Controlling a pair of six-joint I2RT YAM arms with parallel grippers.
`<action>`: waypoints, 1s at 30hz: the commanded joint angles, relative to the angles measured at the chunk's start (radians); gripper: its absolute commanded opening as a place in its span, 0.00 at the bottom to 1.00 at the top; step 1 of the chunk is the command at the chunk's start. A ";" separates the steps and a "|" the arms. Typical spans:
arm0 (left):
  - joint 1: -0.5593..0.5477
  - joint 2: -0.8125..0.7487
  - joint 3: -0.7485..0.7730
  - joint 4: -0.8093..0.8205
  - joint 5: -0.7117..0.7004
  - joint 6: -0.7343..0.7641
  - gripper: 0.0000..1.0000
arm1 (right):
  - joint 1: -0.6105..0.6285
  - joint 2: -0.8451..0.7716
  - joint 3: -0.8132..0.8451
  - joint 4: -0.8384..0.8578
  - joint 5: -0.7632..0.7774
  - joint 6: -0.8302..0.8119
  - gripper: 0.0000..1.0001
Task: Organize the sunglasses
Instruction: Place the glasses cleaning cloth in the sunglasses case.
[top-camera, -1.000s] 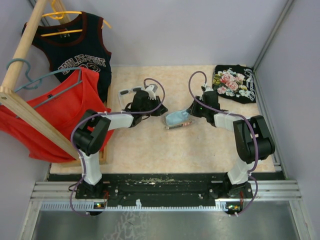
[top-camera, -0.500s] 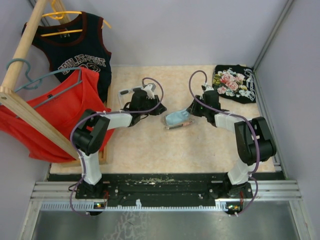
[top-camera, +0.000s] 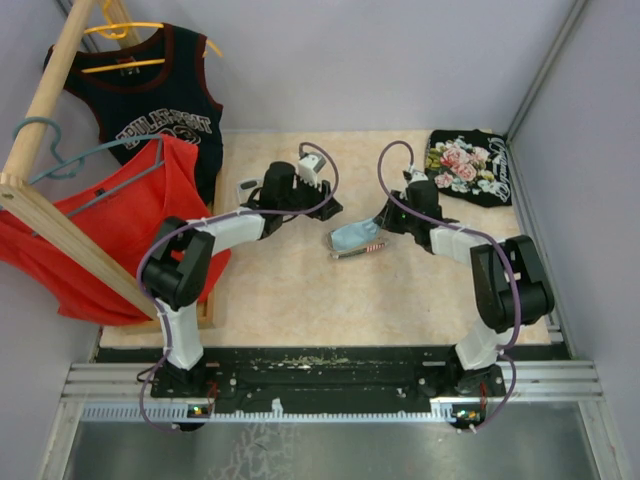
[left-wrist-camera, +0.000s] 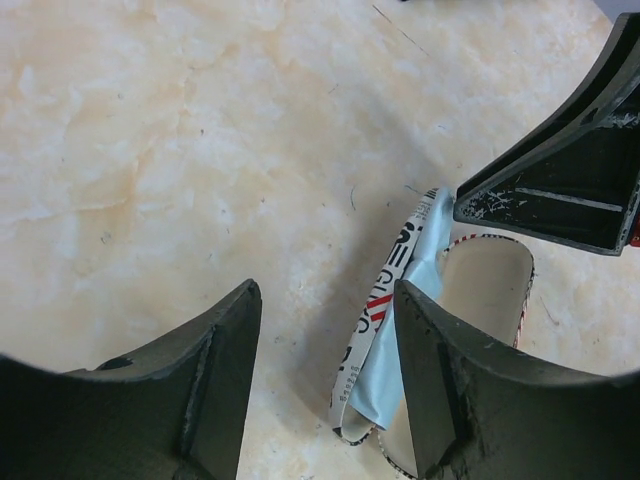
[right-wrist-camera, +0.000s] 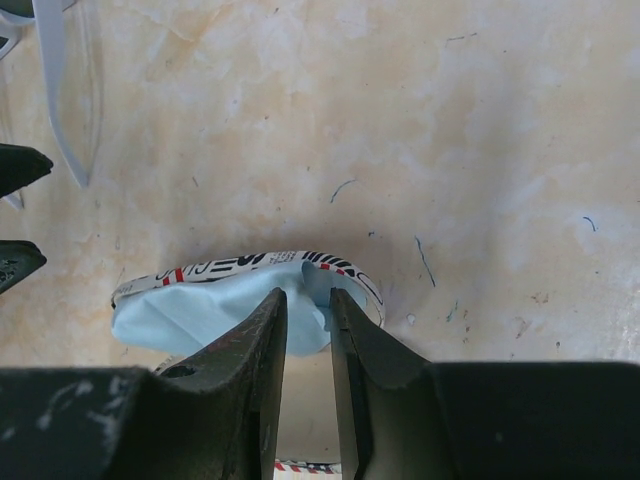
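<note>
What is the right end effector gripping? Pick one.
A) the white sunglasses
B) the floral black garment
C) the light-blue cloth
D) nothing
D: in the right wrist view the right end effector is part open over the light-blue cloth at the mouth of the flag-print case. The sunglasses lie apart, by the other arm.

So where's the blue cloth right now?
Mid-table in the top view, the cloth lies in the open case, one end near the right gripper, the left gripper just to its left.

Red shirt (top-camera: 100, 240), black jersey (top-camera: 150, 112), floral garment (top-camera: 465, 165), blue cloth (top-camera: 352, 236)
</note>
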 joint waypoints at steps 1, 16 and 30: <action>0.007 -0.005 0.067 -0.063 0.059 0.117 0.62 | -0.007 -0.073 0.060 0.017 -0.006 -0.021 0.25; 0.002 0.059 0.239 -0.317 0.286 0.431 0.69 | -0.009 -0.287 -0.010 -0.083 0.105 -0.029 0.33; -0.009 0.067 0.255 -0.309 0.194 0.362 0.71 | -0.008 -0.635 -0.232 -0.284 0.190 0.074 0.34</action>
